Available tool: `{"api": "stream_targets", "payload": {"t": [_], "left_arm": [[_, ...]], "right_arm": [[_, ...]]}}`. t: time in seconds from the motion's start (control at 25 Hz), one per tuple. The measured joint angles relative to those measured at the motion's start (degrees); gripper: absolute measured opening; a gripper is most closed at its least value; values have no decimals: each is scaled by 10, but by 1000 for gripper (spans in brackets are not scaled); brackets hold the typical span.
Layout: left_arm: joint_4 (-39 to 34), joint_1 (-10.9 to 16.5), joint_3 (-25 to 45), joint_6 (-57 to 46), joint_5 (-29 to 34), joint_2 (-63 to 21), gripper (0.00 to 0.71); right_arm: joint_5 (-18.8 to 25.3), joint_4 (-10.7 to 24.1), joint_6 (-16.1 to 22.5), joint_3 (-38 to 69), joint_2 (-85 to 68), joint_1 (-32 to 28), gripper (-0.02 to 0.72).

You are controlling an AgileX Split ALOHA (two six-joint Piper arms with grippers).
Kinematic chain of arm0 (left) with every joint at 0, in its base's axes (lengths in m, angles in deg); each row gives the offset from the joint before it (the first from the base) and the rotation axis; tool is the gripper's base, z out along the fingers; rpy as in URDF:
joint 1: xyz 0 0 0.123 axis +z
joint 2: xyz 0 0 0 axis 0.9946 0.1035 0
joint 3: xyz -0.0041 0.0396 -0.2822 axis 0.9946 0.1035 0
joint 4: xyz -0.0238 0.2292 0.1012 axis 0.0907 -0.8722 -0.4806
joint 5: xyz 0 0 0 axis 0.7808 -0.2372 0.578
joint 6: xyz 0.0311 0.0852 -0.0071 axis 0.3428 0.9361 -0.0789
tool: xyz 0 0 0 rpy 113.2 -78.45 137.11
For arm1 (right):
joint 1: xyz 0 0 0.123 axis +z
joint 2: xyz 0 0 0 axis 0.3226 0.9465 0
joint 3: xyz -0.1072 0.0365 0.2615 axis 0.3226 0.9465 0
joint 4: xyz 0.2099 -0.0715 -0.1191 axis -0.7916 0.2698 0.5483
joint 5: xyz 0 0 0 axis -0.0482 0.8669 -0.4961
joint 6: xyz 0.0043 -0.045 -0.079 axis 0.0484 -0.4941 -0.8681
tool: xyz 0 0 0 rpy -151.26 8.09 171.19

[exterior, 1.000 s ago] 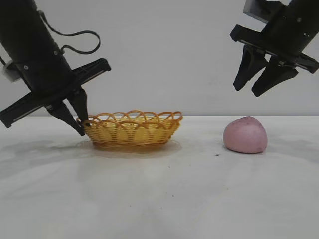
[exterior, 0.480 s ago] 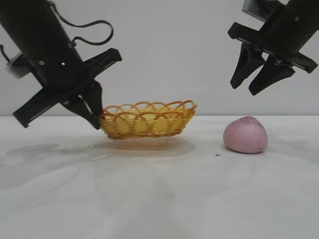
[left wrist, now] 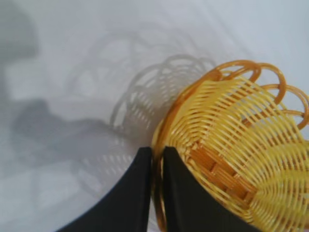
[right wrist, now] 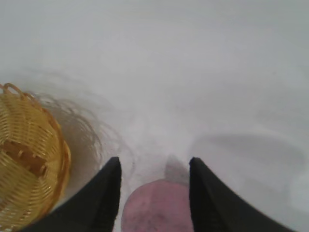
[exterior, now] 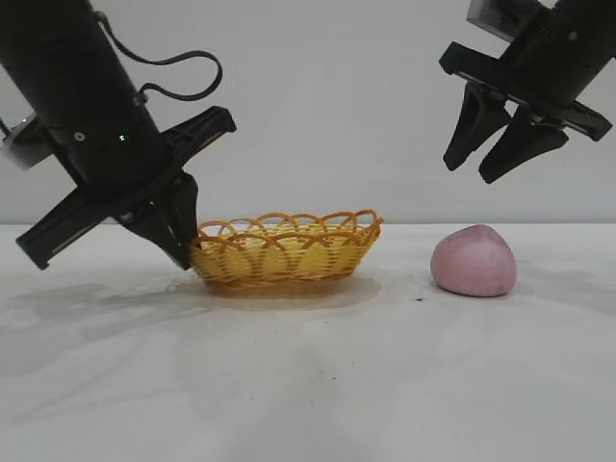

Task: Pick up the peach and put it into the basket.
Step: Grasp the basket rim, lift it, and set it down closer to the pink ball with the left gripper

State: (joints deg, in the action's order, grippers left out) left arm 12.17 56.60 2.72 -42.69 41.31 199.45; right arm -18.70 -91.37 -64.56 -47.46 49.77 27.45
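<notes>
The yellow wicker basket (exterior: 284, 252) with its orange looped rim sits on the white table, left of centre. My left gripper (exterior: 186, 252) is at the basket's left end. In the left wrist view its two black fingers (left wrist: 157, 151) are closed on the orange rim of the basket (left wrist: 241, 159), one inside and one outside. The dusty-pink peach (exterior: 473, 261) lies on the table at the right, apart from the basket. My right gripper (exterior: 469, 173) hangs open well above it. In the right wrist view the peach (right wrist: 157, 208) shows between the spread jaws of that gripper (right wrist: 154, 164).
The white tabletop (exterior: 308, 385) runs across the front, with a plain white wall behind. A bare strip of table separates the basket from the peach. The basket's edge (right wrist: 24, 159) shows in the right wrist view.
My left gripper lifted the basket by its rim, carried it to the right toward the peach, and lowered it again. The right gripper has barely moved.
</notes>
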Motion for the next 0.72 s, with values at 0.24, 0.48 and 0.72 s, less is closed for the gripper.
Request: {"api": "stream_targets", "payload": {"t": [0.24,0.48,0.72], "left_arm": [[0,0,0,0,9,0,190],[-24,0,0,2,29,-1,260],[-156,4,1,47,58,-61,245]], "right_arm": [[0,-5,0,0,0,0,295],[1,-7,-6,0,0,0,295],[8,-8,-13,0,0,0,295]]}}
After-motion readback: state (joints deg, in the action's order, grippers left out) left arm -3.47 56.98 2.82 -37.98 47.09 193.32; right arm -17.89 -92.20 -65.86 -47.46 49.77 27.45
